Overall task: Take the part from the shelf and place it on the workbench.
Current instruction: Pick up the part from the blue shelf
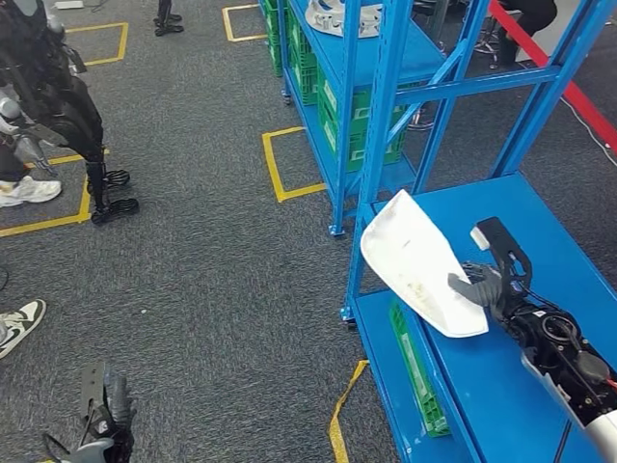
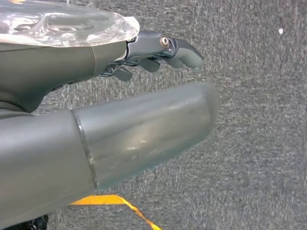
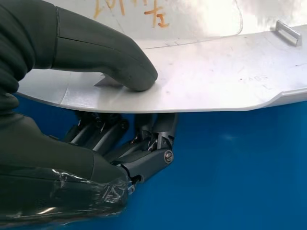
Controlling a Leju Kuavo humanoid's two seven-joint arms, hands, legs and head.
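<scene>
A flat white part [image 1: 420,262] with orange writing lies tilted over the front edge of the blue shelf [image 1: 552,251]. My right hand [image 1: 486,285] grips its near edge. In the right wrist view the thumb [image 3: 119,57] presses on top of the part [image 3: 217,76] and the dark fingers [image 3: 152,139] curl under it, above the blue shelf board [image 3: 235,182]. My left hand [image 1: 109,415] hangs low at the bottom left over the carpet, and the left wrist view has that hand [image 2: 145,96] holding nothing, thumb apart from the fingers.
Blue shelf posts [image 1: 378,145] rise beside the part. Green crates [image 1: 357,121] fill the rack behind, one green crate [image 1: 415,367] sits on the lower shelf. Yellow floor tape [image 1: 280,174] marks the grey carpet. Another robot's legs [image 1: 87,145] and a person's shoes [image 1: 22,323] stand at the left.
</scene>
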